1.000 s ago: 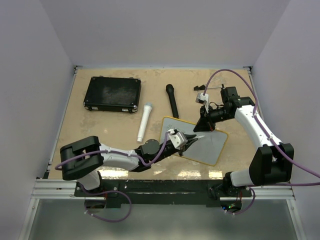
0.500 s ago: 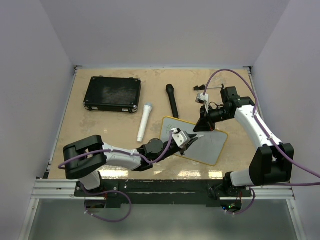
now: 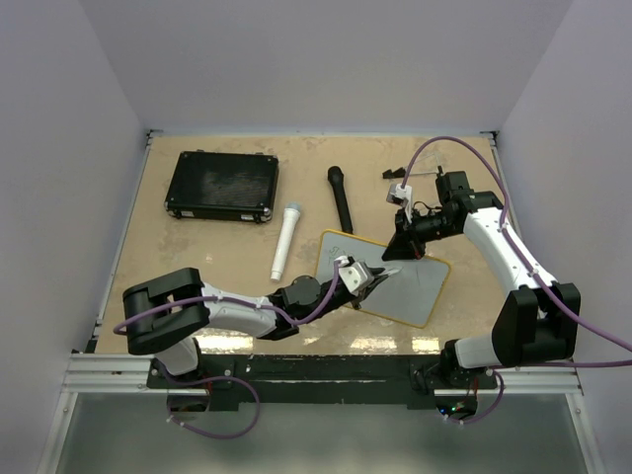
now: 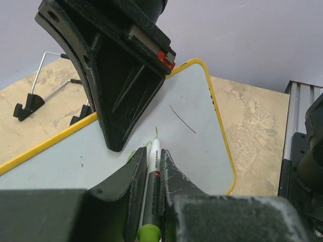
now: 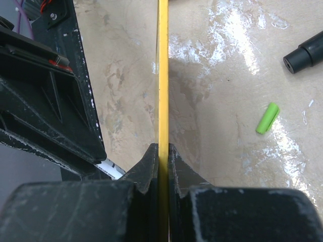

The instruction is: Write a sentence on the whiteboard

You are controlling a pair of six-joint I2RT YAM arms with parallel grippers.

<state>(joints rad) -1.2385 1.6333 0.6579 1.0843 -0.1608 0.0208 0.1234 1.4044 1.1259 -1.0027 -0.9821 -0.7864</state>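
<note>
We find the whiteboard (image 3: pixel 417 288) held up above the desk (image 3: pixel 217 252), right of centre. Its long axis runs from far-left to near-right, skewed to the desk edge.

Short green marks (image 4: pixel 156 132) sit at the pen tip, and a thin dark stroke (image 4: pixel 182 119) lies beyond them.

A black case (image 3: pixel 221 186) and a white cylinder lie well apart from the board, with a black cylinder nearer to it. A green cap (image 5: pixel 267 118) lies on the desk beside it.

The left tool (image 4: pixel 153 151) is clenched on a white marker (image 4: pixel 153 169), tip on the board, with the arm stretched low from the left. The right tool (image 5: pixel 162 151) grasps the board's yellow rim (image 5: pixel 163 75) at the far edge, its elbow raised.
</note>
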